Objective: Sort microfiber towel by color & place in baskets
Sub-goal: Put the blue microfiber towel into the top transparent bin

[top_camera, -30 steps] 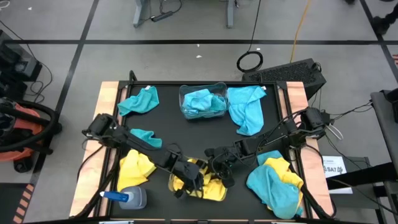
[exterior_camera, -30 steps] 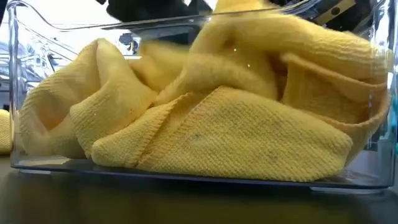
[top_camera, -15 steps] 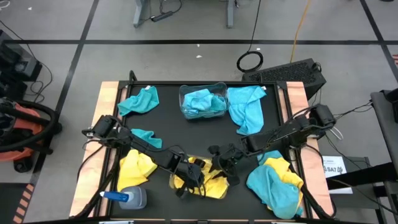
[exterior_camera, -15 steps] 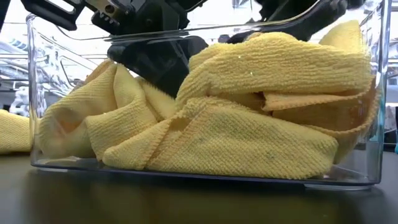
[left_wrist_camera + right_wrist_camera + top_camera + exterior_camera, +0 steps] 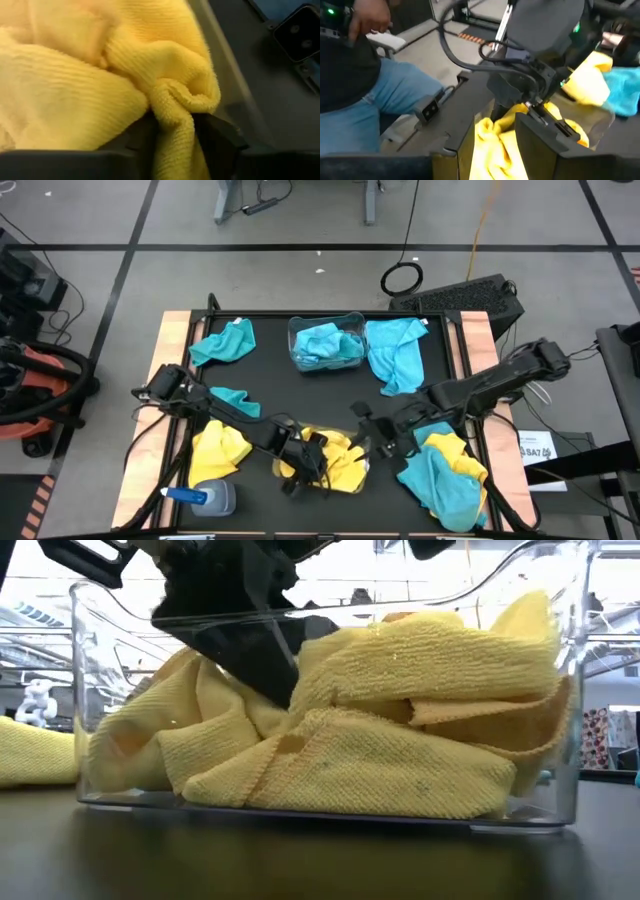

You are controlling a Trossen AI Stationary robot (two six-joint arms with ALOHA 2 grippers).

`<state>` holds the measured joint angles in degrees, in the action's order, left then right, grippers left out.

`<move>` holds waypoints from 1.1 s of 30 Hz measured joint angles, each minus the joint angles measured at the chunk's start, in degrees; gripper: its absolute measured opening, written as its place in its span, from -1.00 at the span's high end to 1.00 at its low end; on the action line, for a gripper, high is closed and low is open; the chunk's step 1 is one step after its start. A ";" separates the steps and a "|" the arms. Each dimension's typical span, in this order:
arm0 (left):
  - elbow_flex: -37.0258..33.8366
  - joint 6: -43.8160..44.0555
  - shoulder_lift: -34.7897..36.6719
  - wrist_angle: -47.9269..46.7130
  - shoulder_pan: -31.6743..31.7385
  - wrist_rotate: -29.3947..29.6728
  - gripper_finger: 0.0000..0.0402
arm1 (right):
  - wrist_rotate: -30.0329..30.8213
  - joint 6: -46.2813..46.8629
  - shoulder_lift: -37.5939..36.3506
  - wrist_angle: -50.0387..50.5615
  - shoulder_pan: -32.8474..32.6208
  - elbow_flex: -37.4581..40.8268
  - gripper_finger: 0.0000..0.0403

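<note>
A clear basket [image 5: 366, 470] near the table's near edge holds bunched yellow towels [image 5: 400, 740]. My left gripper [image 5: 300, 462] reaches down into it from the left and is shut on yellow cloth [image 5: 165, 65]. My right gripper [image 5: 370, 440] hovers open just right of this basket and touches nothing; in its wrist view the fingers [image 5: 535, 137] stand apart above yellow cloth. A second clear basket [image 5: 296, 330] at the far side holds turquoise towels [image 5: 328, 345]. Loose turquoise towels [image 5: 225, 340], [image 5: 236, 401], [image 5: 398, 355] and a yellow one [image 5: 215, 445] lie flat on the mat. My left gripper pinches a bunched fold of a yellow towel [image 5: 175, 110] between its two fingers [image 5: 220, 140]. It comes from above, slanting in from the table's left. The towel rests in the basket on the other yellow cloths, slack.
A mixed pile of turquoise and yellow towels [image 5: 445, 470] lies at the near right corner. A clear spray bottle with a blue cap [image 5: 205, 498] lies at the near left corner. A person in jeans [image 5: 375, 100] stands beyond the table's edge.
My right gripper has drawn back from the yellow basket toward the table's right edge, and its arm has swung outward. The yellow towel's top has sunk lower into the basket. My left gripper has stayed in the basket, holding yellow cloth.
</note>
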<state>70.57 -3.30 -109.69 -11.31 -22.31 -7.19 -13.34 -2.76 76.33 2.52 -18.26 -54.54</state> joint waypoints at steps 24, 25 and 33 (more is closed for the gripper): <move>2.60 2.70 31.34 -31.25 0.04 26.82 -0.20 | 0.37 -4.49 -3.27 3.08 0.00 0.00 0.34; 2.60 3.07 32.04 -33.14 0.50 28.66 -0.20 | 0.36 -4.68 -3.27 3.22 0.00 0.00 0.34; 2.35 9.16 33.84 -47.11 7.31 38.08 -0.19 | 2.36 -5.45 -3.27 4.13 0.04 0.00 0.34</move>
<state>72.91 5.86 -75.85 -58.42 -14.99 30.89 -10.98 -8.21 73.06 6.65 -18.22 -54.54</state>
